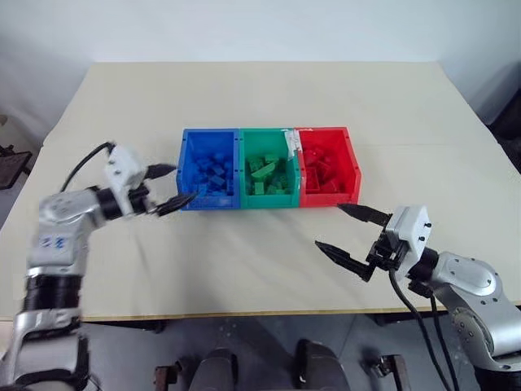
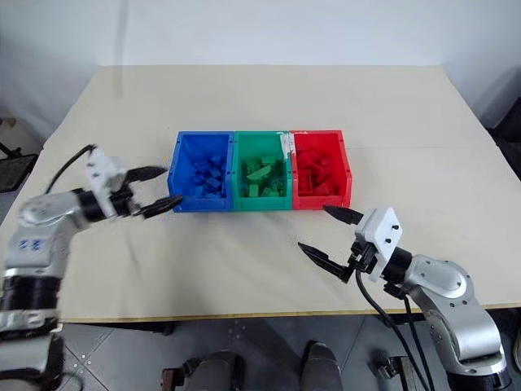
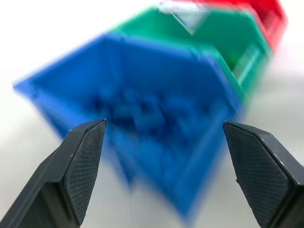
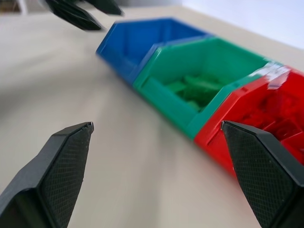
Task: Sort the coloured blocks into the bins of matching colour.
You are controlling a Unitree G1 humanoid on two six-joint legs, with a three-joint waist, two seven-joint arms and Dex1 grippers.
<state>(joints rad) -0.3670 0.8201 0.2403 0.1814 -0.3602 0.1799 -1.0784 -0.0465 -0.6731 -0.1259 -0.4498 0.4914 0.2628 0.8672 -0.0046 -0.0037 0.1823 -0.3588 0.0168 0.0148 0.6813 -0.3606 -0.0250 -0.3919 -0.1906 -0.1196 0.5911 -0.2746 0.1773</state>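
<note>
While your three joined plastic bins (image 1: 269, 130) sit mid-table, blue, green, red, each holding matching studded blocks (image 1: 213, 173), left gripper (image 1: 168, 187) spread empty beside blue bin, right gripper (image 1: 352, 235) wide, empty, near red bin.

Blue bin (image 3: 156, 118) and the blue blocks (image 3: 142, 114) inside it are blurred in the left wrist view; individual blocks cannot be counted. The red bin (image 4: 266, 118) is cut off at the right wrist view's edge.

A beige table (image 1: 244, 269) carries the bins (image 1: 269, 167).
</note>
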